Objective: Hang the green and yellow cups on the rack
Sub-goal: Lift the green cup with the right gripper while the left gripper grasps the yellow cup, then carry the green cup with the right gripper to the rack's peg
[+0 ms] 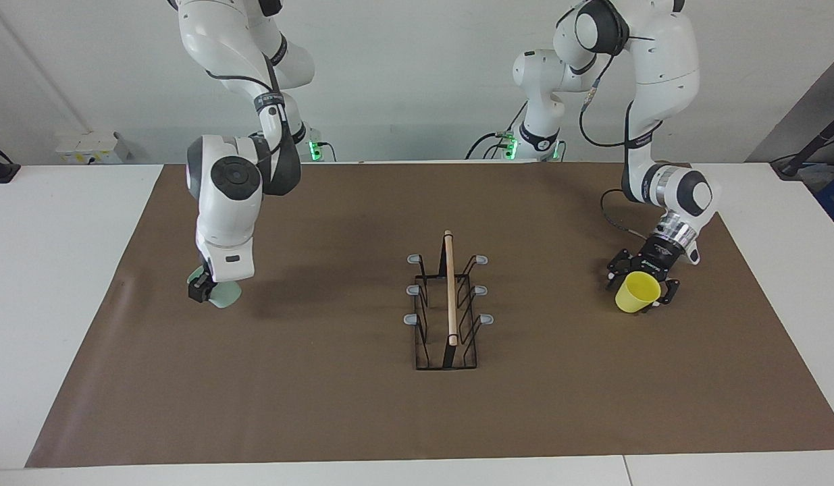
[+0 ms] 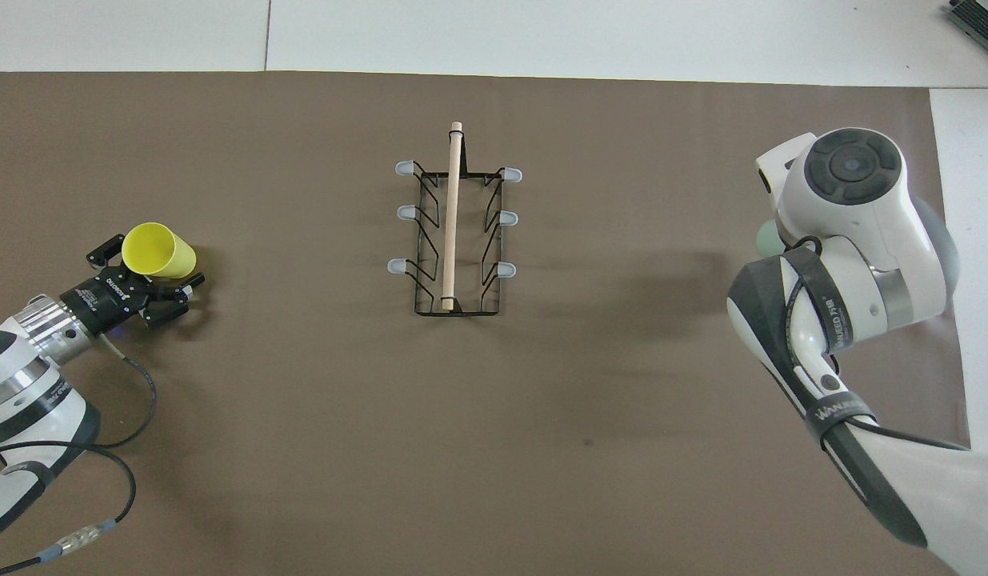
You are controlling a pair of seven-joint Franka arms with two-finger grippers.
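The rack (image 1: pixel 449 304) stands in the middle of the brown mat, its wooden rod on top and its grey-tipped prongs bare; it also shows in the overhead view (image 2: pixel 454 232). My left gripper (image 1: pixel 641 282) is open around the yellow cup (image 1: pixel 637 293), which rests on the mat toward the left arm's end; the gripper (image 2: pixel 149 265) and the cup (image 2: pixel 159 250) also show from overhead. My right gripper (image 1: pixel 204 287) is shut on the green cup (image 1: pixel 226 295), holding it above the mat toward the right arm's end. From overhead the right arm hides all but a sliver of that cup (image 2: pixel 769 238).
The brown mat (image 1: pixel 322 405) covers most of the white table (image 1: pixel 52 270). A white box (image 1: pixel 92 146) sits at the table's edge nearest the robots, past the right arm's end of the mat.
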